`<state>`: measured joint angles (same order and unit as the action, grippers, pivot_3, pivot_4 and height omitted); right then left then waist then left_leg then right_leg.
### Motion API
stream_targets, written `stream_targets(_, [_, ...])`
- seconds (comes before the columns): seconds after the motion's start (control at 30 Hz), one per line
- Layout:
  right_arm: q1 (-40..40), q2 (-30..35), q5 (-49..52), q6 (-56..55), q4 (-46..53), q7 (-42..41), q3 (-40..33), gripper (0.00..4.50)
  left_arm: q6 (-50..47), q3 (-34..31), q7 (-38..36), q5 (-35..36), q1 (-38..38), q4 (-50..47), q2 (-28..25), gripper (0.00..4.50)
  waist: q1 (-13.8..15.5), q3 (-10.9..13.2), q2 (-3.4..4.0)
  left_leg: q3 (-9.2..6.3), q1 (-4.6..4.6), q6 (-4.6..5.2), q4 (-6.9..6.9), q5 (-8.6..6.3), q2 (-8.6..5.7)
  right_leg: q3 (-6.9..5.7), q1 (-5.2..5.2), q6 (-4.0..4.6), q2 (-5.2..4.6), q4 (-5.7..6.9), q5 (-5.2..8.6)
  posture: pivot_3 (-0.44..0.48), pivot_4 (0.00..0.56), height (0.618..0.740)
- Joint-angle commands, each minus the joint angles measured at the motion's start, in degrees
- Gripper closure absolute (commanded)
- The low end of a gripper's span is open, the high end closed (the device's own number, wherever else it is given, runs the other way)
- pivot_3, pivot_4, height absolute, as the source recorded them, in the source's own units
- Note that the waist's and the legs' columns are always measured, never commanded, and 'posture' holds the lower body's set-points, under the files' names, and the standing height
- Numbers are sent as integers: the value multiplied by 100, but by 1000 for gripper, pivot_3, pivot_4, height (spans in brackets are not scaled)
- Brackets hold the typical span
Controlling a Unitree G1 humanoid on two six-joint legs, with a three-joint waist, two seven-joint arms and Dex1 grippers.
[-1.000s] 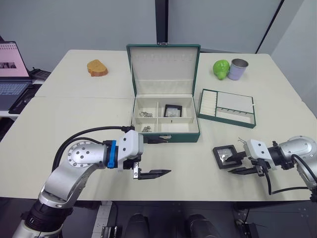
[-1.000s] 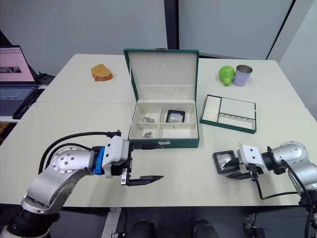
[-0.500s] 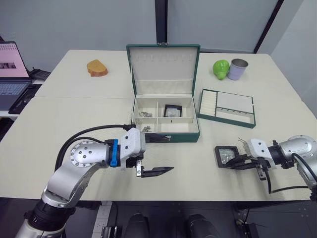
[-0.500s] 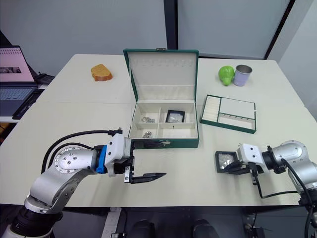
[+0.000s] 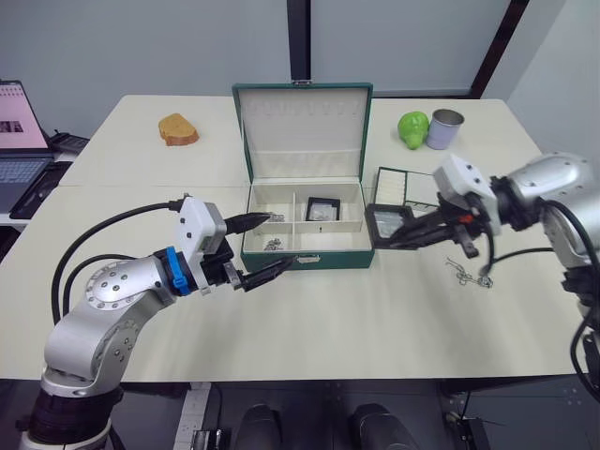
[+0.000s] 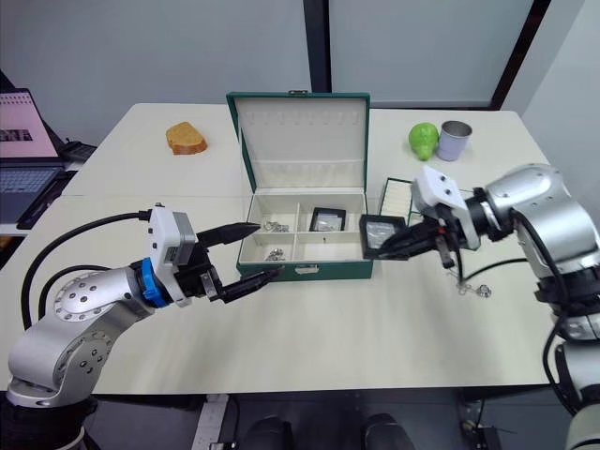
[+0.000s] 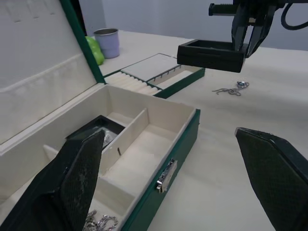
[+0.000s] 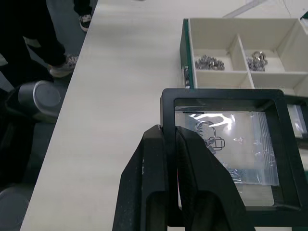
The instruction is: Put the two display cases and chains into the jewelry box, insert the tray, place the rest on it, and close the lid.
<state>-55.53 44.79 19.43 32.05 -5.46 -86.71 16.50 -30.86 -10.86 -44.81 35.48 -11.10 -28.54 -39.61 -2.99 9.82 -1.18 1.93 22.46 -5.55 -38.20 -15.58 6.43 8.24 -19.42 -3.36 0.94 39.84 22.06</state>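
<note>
Lifted off the table since a second ago, the second display case (image 5: 385, 224) now hangs in the air just beside the right end of the jewelry box (image 5: 305, 227), where before it lay flat, well off to the box's right and nearer the robot. The right gripper (image 5: 413, 229) is clamped on the case's edge, fingers pinching one side of the black frame so the window faces up and the case stays level, which suits lowering it flat into a compartment. The other display case (image 5: 322, 208) already sits in the box's far right compartment, and chains (image 5: 273, 217) lie in the compartments at the box's left end. One more chain (image 5: 466, 274) rests on the table to the box's right, probably left for the tray (image 5: 401, 181), which waits just beyond the box's right end; its pendant is too small to make out. The left gripper (image 5: 261, 248) has swung in to the box's front left corner, fingers spread wide, seemingly standing ready. The lid (image 5: 302, 119) stands upright, keeping the box open.
</note>
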Motion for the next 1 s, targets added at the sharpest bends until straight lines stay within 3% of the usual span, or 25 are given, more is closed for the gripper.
stream_targets(0.03, [-701, -524, -279, 67, -614, 153, 227, 4481, 61, -352, 140, 55, 120, -59, -37, 0, -33, 0, 0, 1, 0, 0, 0, 0, 0, 0, -3, 0, 0, 1, 0, 0, 150, 740])
stream_targets(0.4, [-1406, -1608, -1075, 159, -2133, 223, 856, 4481, 127, -586, 418, 79, 592, -264, 109, 0, -68, 0, 0, 4, 11, -2, -1, 1, 3, -3, -30, 0, -1, 13, 0, 0, 150, 740])
stream_targets(1.0, [-1517, -2320, -1686, -313, -3228, 100, 924, 4481, 104, -500, 578, 83, 707, -432, 142, 0, -216, 1, 2, 3, 12, -2, 10, 1, 3, -3, -32, 0, 1, 14, 0, 0, 150, 740])
